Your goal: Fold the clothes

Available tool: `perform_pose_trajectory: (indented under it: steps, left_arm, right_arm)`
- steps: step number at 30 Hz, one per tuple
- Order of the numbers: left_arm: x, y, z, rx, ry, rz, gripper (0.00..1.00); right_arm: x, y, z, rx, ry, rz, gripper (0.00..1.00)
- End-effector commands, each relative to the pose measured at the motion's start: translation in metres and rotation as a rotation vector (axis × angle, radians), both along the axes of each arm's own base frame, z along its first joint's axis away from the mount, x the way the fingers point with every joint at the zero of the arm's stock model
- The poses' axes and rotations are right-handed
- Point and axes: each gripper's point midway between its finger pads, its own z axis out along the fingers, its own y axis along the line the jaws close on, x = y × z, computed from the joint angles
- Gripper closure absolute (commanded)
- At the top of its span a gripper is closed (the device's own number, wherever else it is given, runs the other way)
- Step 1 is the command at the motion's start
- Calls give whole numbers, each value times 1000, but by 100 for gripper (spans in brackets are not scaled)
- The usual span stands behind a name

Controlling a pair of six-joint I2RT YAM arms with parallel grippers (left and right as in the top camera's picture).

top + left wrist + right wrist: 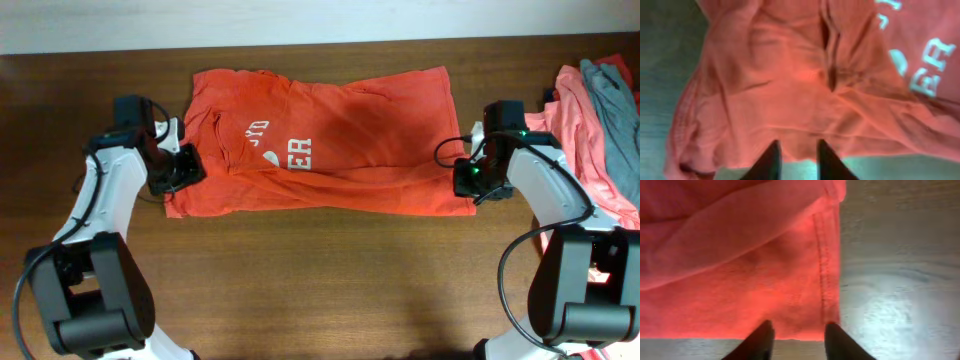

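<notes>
The orange-red T-shirt (330,145) of the clothes lies flat across the middle of the brown table (320,270), with white letters (300,152) showing near its left half. My left gripper (185,168) sits at the shirt's lower left corner. In the left wrist view its jaws (798,145) stand a little apart over the shirt's edge (805,120), with cloth between their tips. My right gripper (466,180) is at the lower right corner. Seen from the right wrist, it (799,326) is open astride the stitched hem (822,280).
A pile of salmon-pink shirts (585,120) with a grey garment (612,100) on top lies at the table's right edge, close to the right arm. The table's far edge meets a pale wall (300,20).
</notes>
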Motion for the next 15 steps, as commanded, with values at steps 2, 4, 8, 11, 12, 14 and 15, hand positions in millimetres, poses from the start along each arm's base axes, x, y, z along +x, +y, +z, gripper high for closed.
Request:
perform_pose_trajectory:
  steps: [2, 4, 8, 11, 12, 14, 15]
  left_arm:
    - [-10, 4, -32, 35, 26, -10, 80]
    - [-9, 3, -39, 29, 27, -12, 80]
    - [-8, 3, -55, 25, 50, -12, 80]
    - [-8, 4, -71, 24, 74, -11, 80]
    - [-10, 4, -78, 22, 91, -11, 80]
    - [-28, 1, -105, 6, 200, -13, 81]
    - [-35, 0, -110, 1, 234, -14, 81]
  right_arm:
    - [14, 7, 1, 48, -61, 32, 57]
    - [21, 6, 3, 45, -91, 32, 56]
    - [24, 10, 4, 68, -104, 38, 60]
    - [24, 10, 4, 69, -104, 39, 63]
    - [24, 10, 4, 69, -104, 39, 63]
    - [21, 10, 2, 68, -94, 41, 63]
    - [20, 9, -2, 63, -88, 52, 64]
